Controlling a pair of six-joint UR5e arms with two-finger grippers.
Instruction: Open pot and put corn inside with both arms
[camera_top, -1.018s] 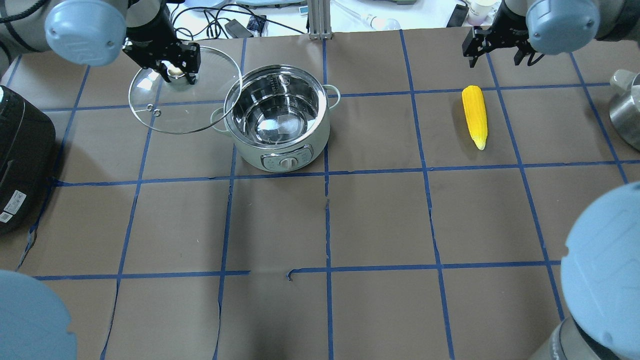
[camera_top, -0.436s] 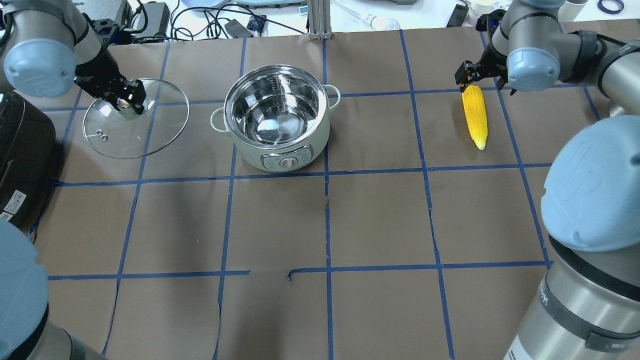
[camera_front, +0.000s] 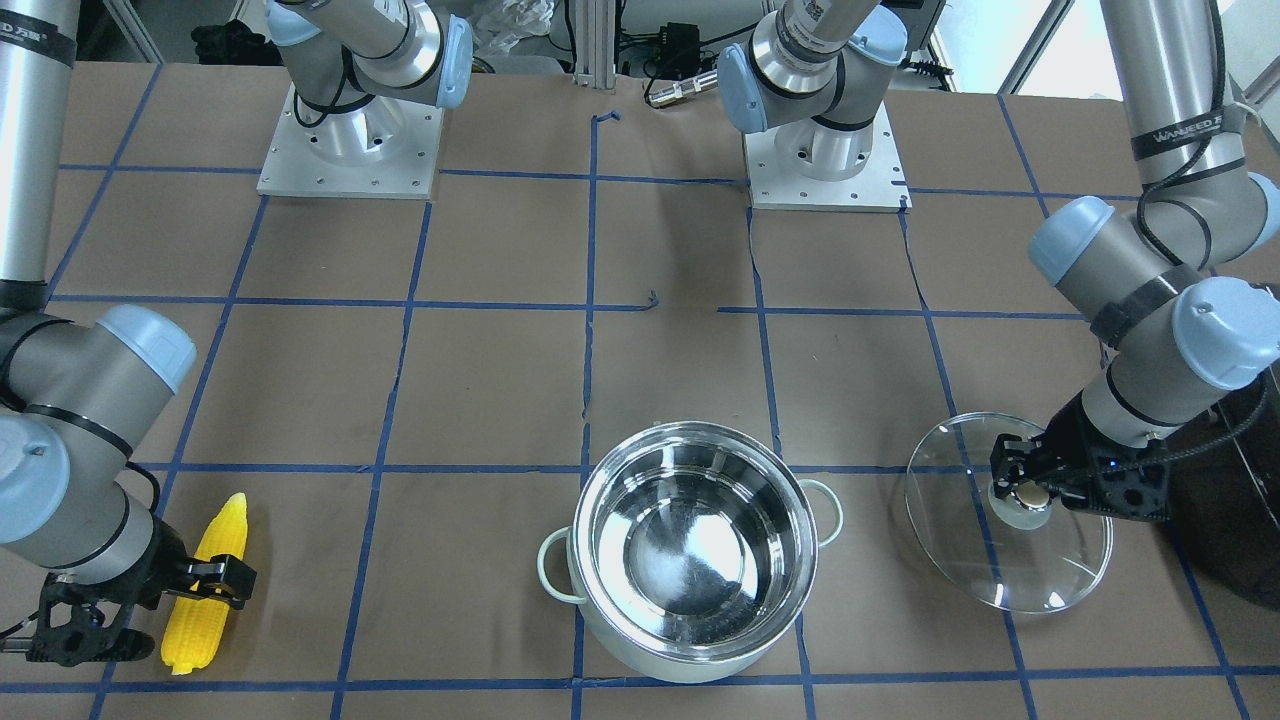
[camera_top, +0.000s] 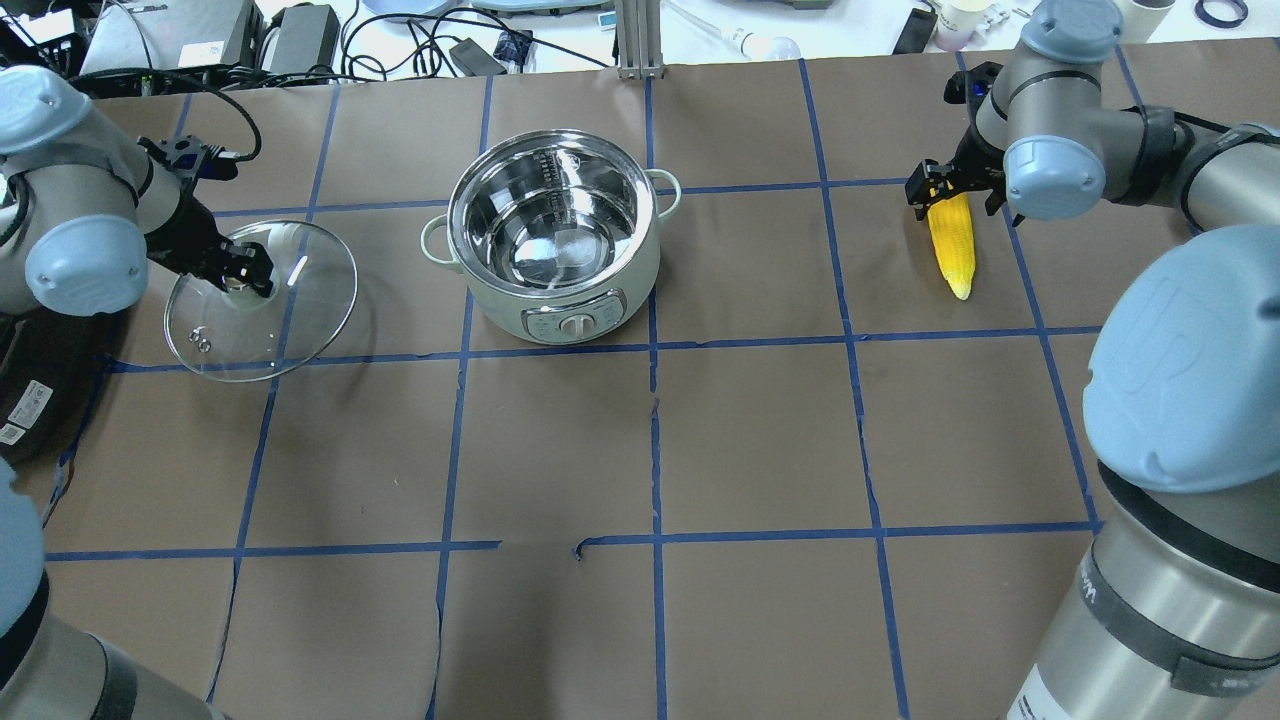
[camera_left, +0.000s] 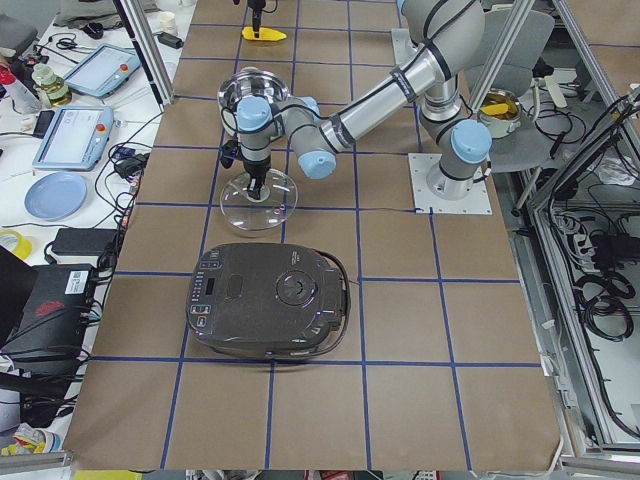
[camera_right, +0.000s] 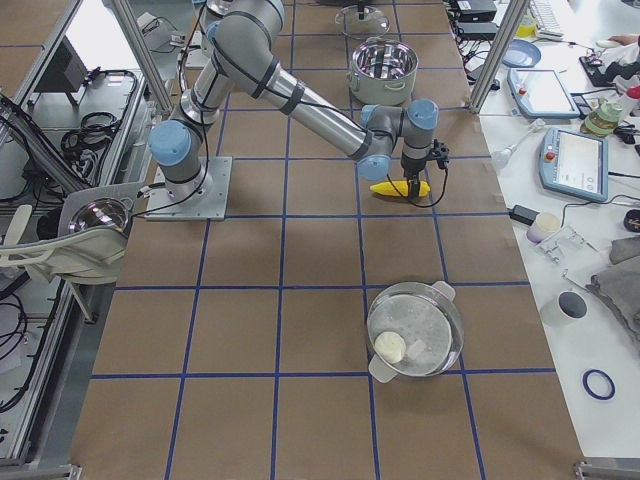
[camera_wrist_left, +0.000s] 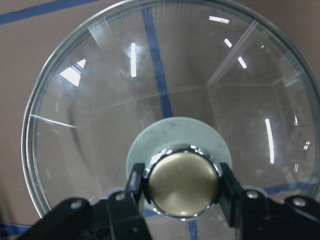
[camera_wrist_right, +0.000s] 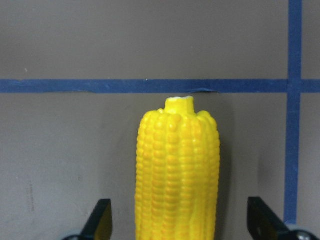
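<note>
At right end of bench (camera_top: 760, 430), straddling blunt end of corn (camera_top: 952, 245) with released right tool (camera_wrist_right: 181, 222), jaws crosswise to long axis; clenching knob (camera_wrist_left: 182, 182) of lid (camera_wrist_left: 165, 75) with left tool (camera_top: 245, 275), clear of pot (camera_top: 600, 285).

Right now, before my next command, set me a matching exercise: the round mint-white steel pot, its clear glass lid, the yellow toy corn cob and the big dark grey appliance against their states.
1. pot
2. lid
3. corn cob
4. appliance

A. knob clamped in the left gripper
B. standing untouched on the robot's far left
C. lying flat inside the open right gripper
D. uncovered and empty

Pairs: 1-D, 2-A, 3-C, 4-B.
</note>
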